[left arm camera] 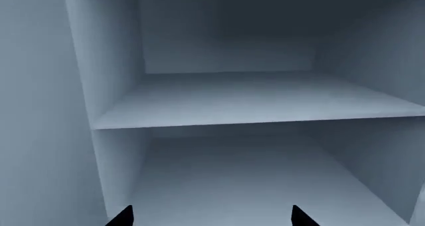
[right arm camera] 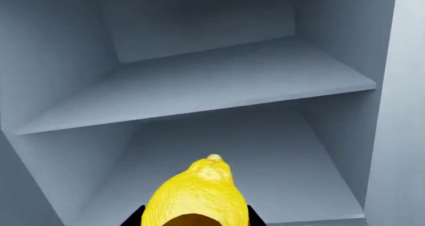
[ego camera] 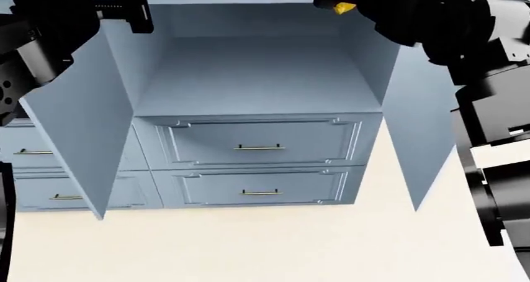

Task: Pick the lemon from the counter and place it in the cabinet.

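The yellow lemon [right arm camera: 198,193] sits between my right gripper's [right arm camera: 196,219] dark fingers, which are shut on it. It hangs in front of the open cabinet's [right arm camera: 199,86] lower compartment, below the middle shelf. From the head view the lemon [ego camera: 344,7] shows as a yellow patch at the top, at the cabinet [ego camera: 248,77] opening. My left gripper [left arm camera: 212,217] is open with nothing between its fingertips [left arm camera: 123,217] and faces the same pale blue-grey shelves [left arm camera: 252,101]. It hangs at the cabinet's upper left [ego camera: 133,12]. The cream floor [ego camera: 248,245] lies below.
Both cabinet doors stand swung open, one on the left [ego camera: 83,139] and one on the right [ego camera: 418,127]. Two drawers with brass bar handles [ego camera: 258,148] [ego camera: 260,192] sit under the open compartment. More drawers [ego camera: 33,151] lie further left.
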`<state>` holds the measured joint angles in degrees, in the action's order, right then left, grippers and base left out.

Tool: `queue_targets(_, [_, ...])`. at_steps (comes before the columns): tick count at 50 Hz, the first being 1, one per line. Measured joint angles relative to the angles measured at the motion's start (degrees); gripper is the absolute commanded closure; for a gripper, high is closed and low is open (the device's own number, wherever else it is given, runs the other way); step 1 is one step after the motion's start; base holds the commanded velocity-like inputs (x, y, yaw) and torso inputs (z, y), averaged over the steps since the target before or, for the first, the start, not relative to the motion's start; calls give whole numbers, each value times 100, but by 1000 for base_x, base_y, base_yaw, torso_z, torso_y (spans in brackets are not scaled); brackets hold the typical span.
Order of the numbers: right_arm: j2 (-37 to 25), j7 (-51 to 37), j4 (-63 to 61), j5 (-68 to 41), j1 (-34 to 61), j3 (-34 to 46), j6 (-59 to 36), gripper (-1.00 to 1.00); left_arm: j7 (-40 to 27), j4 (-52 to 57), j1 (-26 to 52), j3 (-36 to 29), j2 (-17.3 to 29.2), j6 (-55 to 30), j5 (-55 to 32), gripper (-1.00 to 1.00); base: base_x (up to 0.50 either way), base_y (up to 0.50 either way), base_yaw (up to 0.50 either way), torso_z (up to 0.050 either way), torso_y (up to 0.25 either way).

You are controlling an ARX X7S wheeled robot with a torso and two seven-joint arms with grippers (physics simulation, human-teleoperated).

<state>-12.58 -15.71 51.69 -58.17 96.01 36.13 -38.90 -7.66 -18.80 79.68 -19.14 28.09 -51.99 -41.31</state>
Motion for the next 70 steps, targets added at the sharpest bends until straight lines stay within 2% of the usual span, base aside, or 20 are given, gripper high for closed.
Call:
queue_targets(22, [0, 14, -63, -15, -24, 18, 12, 100, 37, -109, 29, -40, -12, 68, 42, -100, 16, -3, 0, 0, 0])
queue_targets(70, [10, -1, -29, -21, -15, 33, -5, 100, -7, -62, 8, -40, 12, 50, -8, -100, 329, -68, 0, 0, 1])
